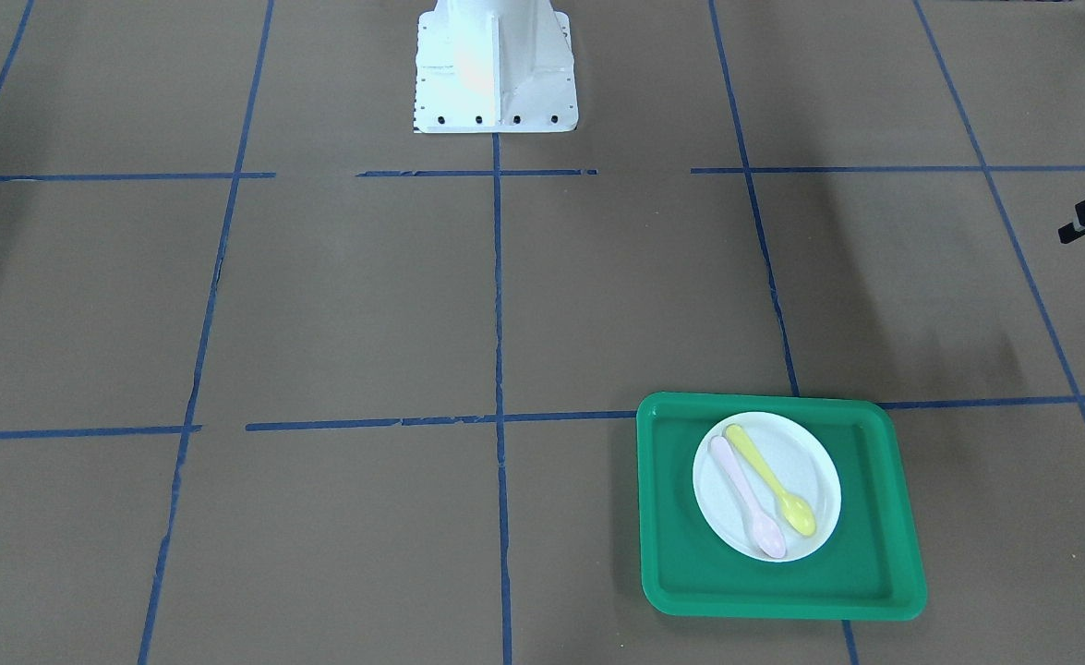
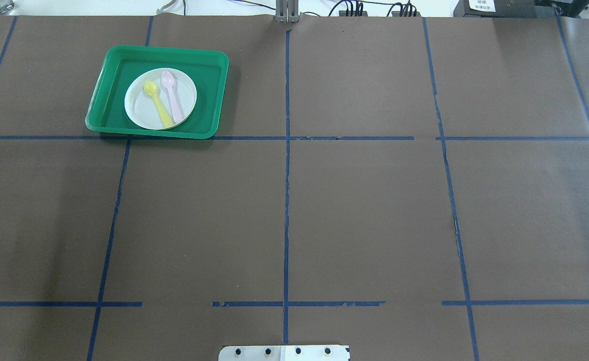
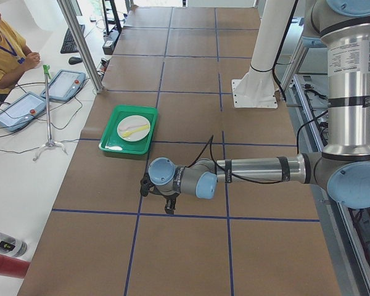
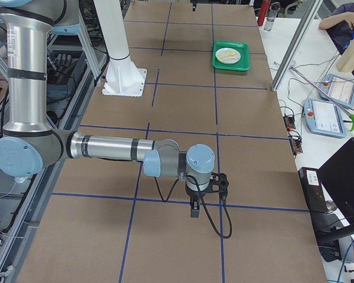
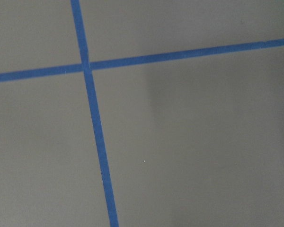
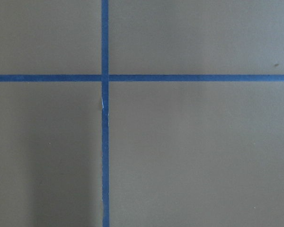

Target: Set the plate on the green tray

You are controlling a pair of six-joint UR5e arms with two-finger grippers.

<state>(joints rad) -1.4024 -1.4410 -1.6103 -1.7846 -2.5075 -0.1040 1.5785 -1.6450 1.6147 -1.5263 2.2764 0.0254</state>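
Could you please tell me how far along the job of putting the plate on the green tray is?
Done: the plate lies flat inside the green tray, carrying the pink spoon and yellow spoon. In hand: nothing; the left arm and right arm hang over the table, well away from the tray. Left: nothing visible.

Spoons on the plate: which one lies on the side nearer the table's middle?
The pale pink spoon; the yellow spoon lies beside it on the plate, toward the robot's left.

One green tray, one white plate, one pink spoon, one yellow spoon, two robot arms
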